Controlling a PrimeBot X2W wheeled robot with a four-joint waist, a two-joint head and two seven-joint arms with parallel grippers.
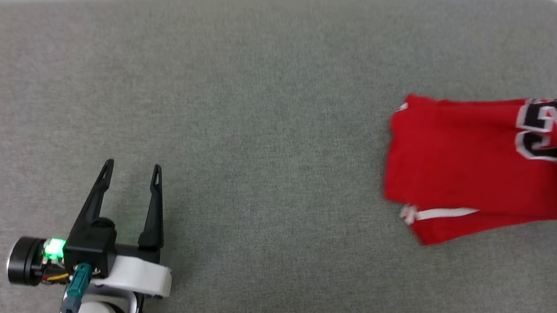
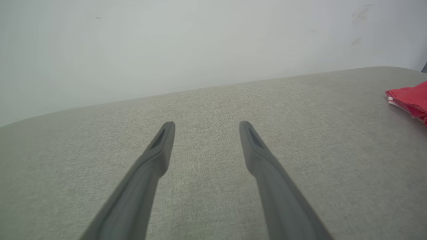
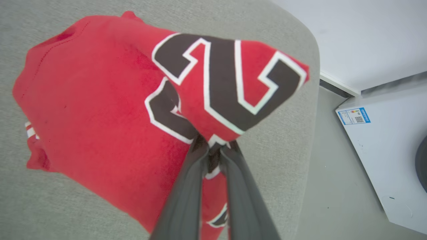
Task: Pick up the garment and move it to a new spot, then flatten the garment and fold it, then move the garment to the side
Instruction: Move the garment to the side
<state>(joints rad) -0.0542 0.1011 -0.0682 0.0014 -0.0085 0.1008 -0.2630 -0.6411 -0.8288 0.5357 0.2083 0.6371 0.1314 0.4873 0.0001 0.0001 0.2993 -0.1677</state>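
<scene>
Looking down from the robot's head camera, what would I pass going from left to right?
Left gripper with two long black jaws spread open → bare grey woven fabric surface → red jersey T-shirt with black, white-outlined numbers.

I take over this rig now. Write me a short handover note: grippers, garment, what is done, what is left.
Left gripper: open, empty, above the grey cushion, apart from the garment.
Right gripper: shut on the garment, pinching cloth at the black number.
Garment: at the cushion's right end.
Done: folding, it seems.
Left to do: probably finish moving it aside, then release.
</scene>
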